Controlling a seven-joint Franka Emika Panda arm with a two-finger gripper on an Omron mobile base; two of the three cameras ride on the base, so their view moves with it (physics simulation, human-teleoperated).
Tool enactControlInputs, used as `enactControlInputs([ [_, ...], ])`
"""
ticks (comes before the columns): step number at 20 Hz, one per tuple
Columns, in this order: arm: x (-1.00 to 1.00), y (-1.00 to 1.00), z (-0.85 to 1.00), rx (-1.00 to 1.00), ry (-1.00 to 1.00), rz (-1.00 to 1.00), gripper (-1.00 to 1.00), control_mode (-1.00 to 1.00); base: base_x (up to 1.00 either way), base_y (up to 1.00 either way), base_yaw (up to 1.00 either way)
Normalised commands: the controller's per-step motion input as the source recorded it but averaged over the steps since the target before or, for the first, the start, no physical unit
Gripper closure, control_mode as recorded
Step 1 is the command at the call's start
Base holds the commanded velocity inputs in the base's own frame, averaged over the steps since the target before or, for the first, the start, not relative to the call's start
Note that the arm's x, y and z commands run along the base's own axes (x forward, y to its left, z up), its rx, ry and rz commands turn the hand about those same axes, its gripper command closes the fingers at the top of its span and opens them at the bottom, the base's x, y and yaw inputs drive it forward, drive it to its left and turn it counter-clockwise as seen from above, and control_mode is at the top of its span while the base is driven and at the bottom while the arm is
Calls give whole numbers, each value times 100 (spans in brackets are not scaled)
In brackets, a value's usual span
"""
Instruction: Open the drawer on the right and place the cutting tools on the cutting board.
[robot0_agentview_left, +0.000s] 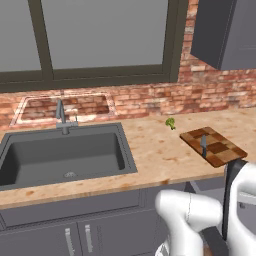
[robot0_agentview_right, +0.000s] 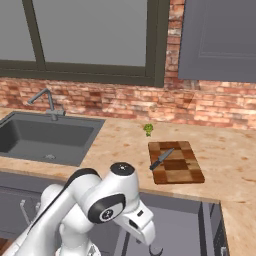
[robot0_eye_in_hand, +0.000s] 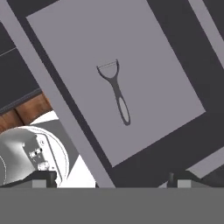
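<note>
Hovering over the open drawer (robot0_eye_in_hand: 166, 52) with jaws spread wide and nothing held, the gripper (robot0_eye_in_hand: 111, 181) looks straight down on a Y-shaped peeler (robot0_eye_in_hand: 117, 94) lying alone near the middle of the grey floor, well off every wall, so there's room to drop fingers either side of the handle. Up right on the counter (robot0_agentview_right: 225, 160), the checkered cutting board (robot0_agentview_right: 182, 172) already carries a knife (robot0_agentview_right: 161, 159), with bare wood beside it

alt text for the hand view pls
Looking down into the open grey drawer, where a slim dark peeler lies alone on the floor, forked head away from the open gripper below.
</note>
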Motion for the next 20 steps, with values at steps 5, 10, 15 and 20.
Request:
enactControlInputs([
  [5,0,0,-63,0,0,0,-100,-100,0,0,0],
  [10,0,0,-53,0,0,0,-100,-100,0,0,0],
  [15,0,-1,-31,0,-1,0,-100,-100,0,0,0],
  [20,0,-1,-24,0,-8,0,-100,-100,0,0,0],
])
